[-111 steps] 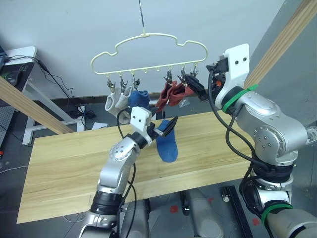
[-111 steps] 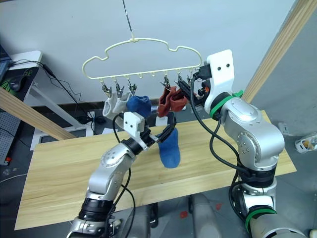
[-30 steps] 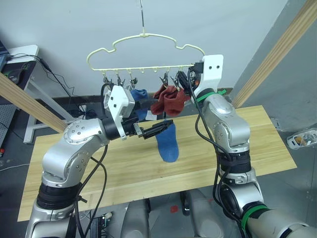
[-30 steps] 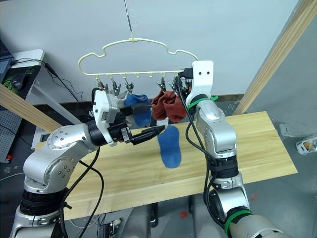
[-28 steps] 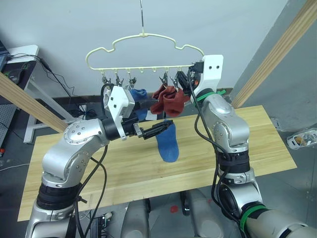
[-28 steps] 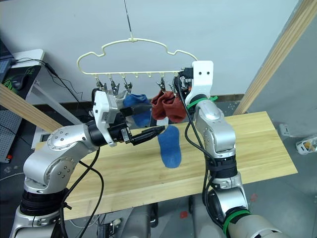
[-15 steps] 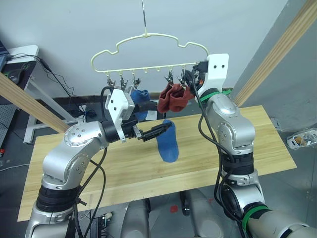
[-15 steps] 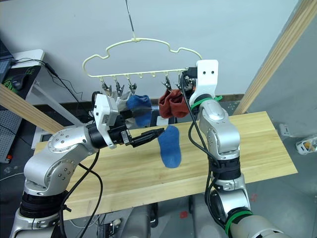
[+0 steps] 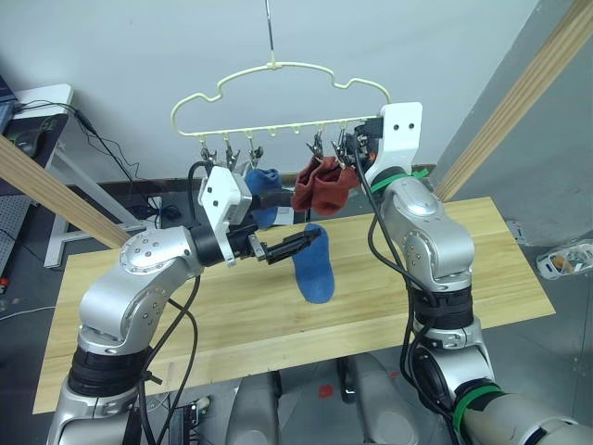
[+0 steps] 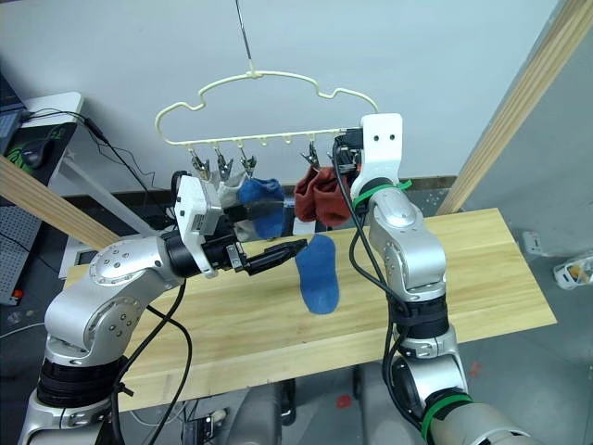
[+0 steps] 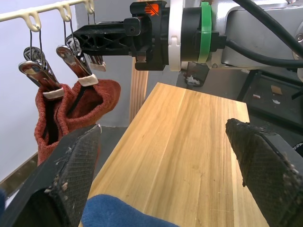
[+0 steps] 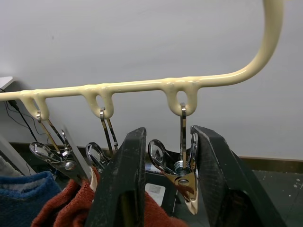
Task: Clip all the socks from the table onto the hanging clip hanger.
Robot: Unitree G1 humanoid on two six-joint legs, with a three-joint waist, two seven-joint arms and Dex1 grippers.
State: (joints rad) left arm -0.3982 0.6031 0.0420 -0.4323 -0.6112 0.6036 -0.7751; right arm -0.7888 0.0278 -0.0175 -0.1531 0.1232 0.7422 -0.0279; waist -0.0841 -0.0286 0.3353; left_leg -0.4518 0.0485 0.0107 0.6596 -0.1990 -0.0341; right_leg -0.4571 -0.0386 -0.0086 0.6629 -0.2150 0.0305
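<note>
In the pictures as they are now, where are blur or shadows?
Left wrist view: fingers near and soft-edged, rust-red socks sharp. Right wrist view: end clip sharp, its fingers dark. Left eye view: blue sock casts a soft shadow on the table.

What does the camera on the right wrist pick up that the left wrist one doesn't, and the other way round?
Right wrist view: a close look at the end clip, hanging between the right gripper's fingers, and the clip hanger's upward bend. Left wrist view: the table, the blue sock at the left gripper's spread fingers, and the right arm from the side. Both: the rust-red socks, clipped up, and the hanger's row of clips.
</note>
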